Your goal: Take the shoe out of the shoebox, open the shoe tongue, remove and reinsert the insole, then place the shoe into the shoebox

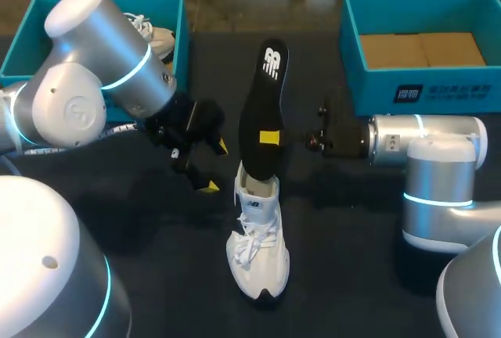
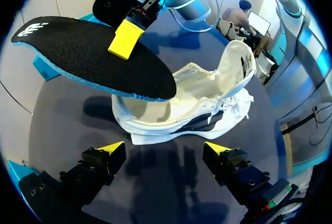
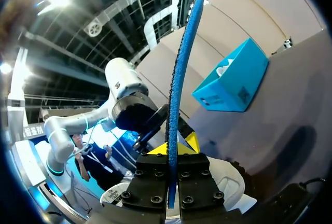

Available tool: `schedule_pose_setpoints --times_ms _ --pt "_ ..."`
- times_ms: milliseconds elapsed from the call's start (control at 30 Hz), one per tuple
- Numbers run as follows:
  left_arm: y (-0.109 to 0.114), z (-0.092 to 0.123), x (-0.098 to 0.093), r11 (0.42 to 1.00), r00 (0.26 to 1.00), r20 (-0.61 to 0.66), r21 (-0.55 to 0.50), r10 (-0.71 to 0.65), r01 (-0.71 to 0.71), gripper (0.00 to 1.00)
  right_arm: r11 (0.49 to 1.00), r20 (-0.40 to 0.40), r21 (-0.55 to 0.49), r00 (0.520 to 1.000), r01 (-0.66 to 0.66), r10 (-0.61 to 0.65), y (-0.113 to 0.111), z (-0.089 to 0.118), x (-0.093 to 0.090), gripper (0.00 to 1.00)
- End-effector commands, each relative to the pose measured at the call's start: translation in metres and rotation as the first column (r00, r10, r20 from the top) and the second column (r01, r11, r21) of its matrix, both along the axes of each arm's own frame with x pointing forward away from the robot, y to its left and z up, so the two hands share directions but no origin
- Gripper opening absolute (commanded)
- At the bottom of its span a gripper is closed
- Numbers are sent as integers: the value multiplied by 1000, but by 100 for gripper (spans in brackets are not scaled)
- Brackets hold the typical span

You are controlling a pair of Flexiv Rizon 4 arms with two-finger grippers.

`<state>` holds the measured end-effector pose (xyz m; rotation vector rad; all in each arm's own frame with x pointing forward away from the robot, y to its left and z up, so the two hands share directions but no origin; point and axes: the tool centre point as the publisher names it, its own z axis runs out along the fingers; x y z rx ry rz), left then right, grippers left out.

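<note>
The right tool (image 1: 274,138) is clamping the black insole (image 1: 262,88) at its middle, holding it upright with its lower end above the mouth of the white shoe (image 1: 257,248) resting mid-tabletop (image 1: 352,275). The left tool (image 1: 215,167) is hovering just left, spread wide and gripping nothing. The insole step looks to be in hand, and seating it is probably calling for the left tool to be steadying the shoe. The far-left shoebox (image 1: 182,41) is holding a second shoe (image 1: 160,41), the far-right shoebox (image 1: 368,88) only brown cardboard (image 1: 423,48)
</note>
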<state>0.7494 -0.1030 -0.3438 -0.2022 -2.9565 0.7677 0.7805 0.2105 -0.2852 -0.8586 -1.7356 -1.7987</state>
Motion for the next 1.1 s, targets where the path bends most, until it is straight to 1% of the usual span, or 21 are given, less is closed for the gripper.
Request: schedule_pose_setpoints --times_ms 33,133,267,600,900,1100 --pt "-1 -2 1 1000 1000 4 -12 7 -7 100 1000 10 -22 1000 21 -21 7 -8 -1 0" --pt "-6 -8 1 1000 1000 9 -14 10 -10 100 1000 22 -8 1000 17 -17 10 -12 0 0" --pt "-10 -12 0 1000 1000 6 -16 18 -18 100 1000 41 -5 999 14 -14 12 -13 0 0" --pt "-15 -21 -4 1000 1000 1 15 22 -22 100 1000 75 -11 997 23 -22 13 -6 -3 0" --pt "-16 -23 -4 999 999 2 25 33 -33 100 999 73 -14 996 49 -48 16 -4 -3 0" --pt "-16 -23 -4 999 999 2 25 33 -33 100 997 70 -35 996 65 -62 22 -3 -3 0"
